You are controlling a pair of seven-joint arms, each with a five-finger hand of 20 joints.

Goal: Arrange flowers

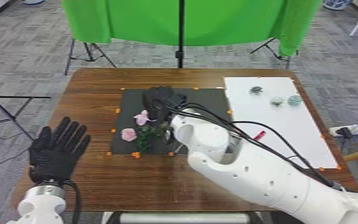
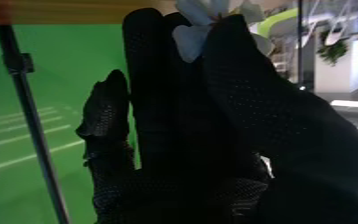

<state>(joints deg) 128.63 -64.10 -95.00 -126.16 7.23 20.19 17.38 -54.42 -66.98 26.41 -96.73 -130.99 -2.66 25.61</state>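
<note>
A pale flower [image 2: 190,42] is pinched between the thumb and fingers of the right hand [image 1: 160,95], which is held over the dark mat [image 1: 131,102]. A pink flower [image 1: 128,134] is seen on the mat, beside green foliage [image 1: 143,145]. The left hand [image 1: 56,154] is held open, its fingers straight.

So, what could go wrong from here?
The pale flower sits right at the fingertips of the right hand, so it might slip out, or its petals could get crushed. The pink flower lies close by on the black mat, so a sideways sweep might knock it. And the loose black cables along the arm could snag something.
</note>
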